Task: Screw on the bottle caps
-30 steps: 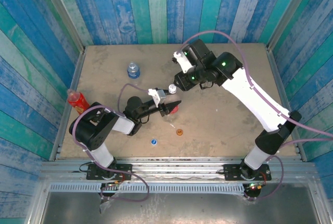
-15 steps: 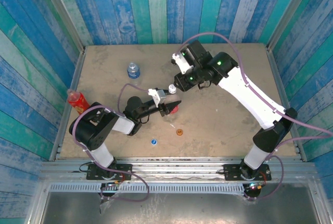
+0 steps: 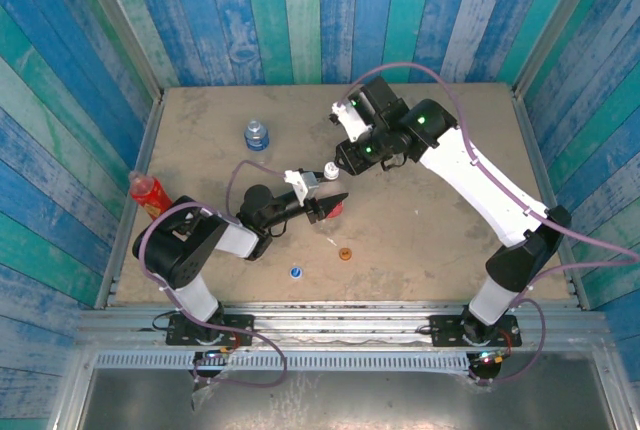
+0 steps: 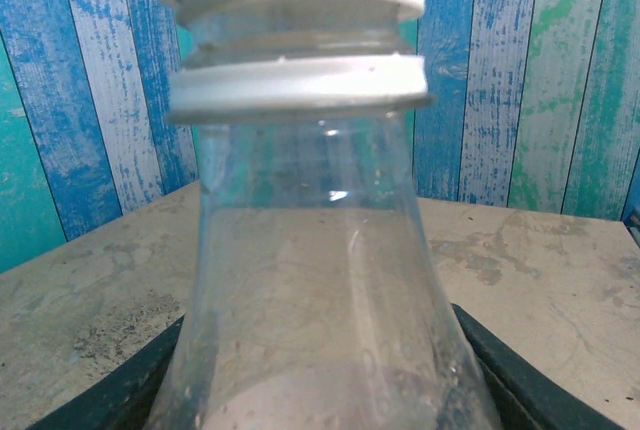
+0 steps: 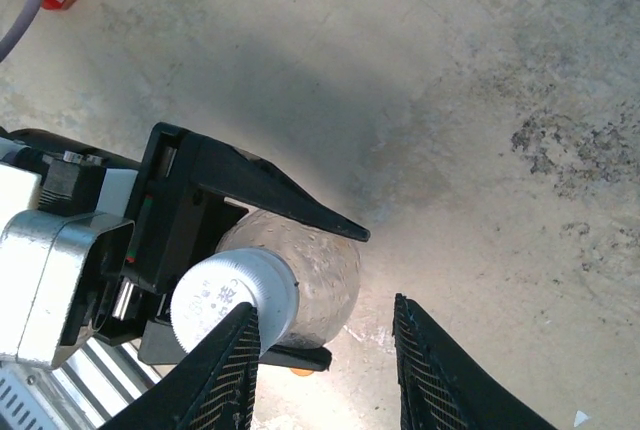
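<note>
Our left pincer [image 5: 338, 298] grips the bottle [image 4: 320, 280]. Our right pincer [image 5: 325, 308] stands open, off-centre beside the white cap [image 5: 233, 300] at lower left, so we fear closing may tilt it.

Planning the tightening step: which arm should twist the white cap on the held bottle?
Right. The right gripper, open, hovers at the white cap; the left gripper is clamped on the bottle.

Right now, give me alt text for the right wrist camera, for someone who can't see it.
Looking down, the left gripper clamps a clear bottle with a white cap on its neck; the right gripper hangs open beside the cap, above a tan table.
</note>
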Controlling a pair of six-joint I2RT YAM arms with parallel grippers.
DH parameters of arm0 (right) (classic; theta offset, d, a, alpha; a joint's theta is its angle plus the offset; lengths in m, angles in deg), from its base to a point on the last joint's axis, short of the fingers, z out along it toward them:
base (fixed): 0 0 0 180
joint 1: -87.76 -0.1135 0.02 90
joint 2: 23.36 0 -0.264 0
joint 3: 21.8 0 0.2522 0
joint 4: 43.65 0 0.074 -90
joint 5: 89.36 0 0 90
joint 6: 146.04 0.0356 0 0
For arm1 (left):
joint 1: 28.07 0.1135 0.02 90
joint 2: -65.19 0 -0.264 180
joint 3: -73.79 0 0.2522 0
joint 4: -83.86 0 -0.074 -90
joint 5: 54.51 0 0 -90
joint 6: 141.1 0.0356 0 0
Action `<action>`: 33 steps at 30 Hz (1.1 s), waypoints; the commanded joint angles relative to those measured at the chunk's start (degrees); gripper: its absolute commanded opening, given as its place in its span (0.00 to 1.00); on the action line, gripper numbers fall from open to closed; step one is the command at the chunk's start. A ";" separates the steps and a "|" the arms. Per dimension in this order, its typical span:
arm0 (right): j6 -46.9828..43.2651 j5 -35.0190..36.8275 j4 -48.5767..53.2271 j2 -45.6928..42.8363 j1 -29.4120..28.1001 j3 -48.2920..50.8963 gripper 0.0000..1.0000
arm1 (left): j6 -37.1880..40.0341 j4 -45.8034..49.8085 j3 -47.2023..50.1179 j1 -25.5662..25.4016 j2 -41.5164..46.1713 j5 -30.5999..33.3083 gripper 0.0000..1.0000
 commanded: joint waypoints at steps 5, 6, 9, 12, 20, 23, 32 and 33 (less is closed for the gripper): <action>-0.22 -1.94 0.65 2.96 -0.03 -1.01 0.39 | 0.88 2.56 0.00 -0.01 1.69 -0.62 0.56; -0.18 -2.02 0.81 3.25 -0.02 -0.72 0.39 | 0.97 2.64 0.07 -0.01 1.83 -0.70 0.56; -0.52 -2.11 1.19 3.44 0.07 0.43 0.38 | 0.96 2.98 0.13 -0.01 2.01 -0.67 0.56; -0.67 -2.18 1.59 2.96 0.09 2.05 0.35 | 1.23 3.30 0.14 -0.01 2.17 -0.59 0.56; 0.56 -6.89 0.25 1.11 0.16 7.78 0.29 | 0.56 2.72 0.08 -0.01 1.93 -0.74 0.56; 1.00 -8.10 -0.12 0.50 0.27 7.85 0.29 | 0.29 2.50 0.22 -0.01 1.96 -0.80 0.56; 3.25 -17.08 -3.26 -2.56 2.94 12.88 0.22 | -1.29 3.96 -0.52 -0.06 2.08 0.62 0.56; 3.49 -17.41 -3.69 -3.12 3.03 13.60 0.21 | -1.38 4.00 -0.59 -0.01 2.07 0.69 0.56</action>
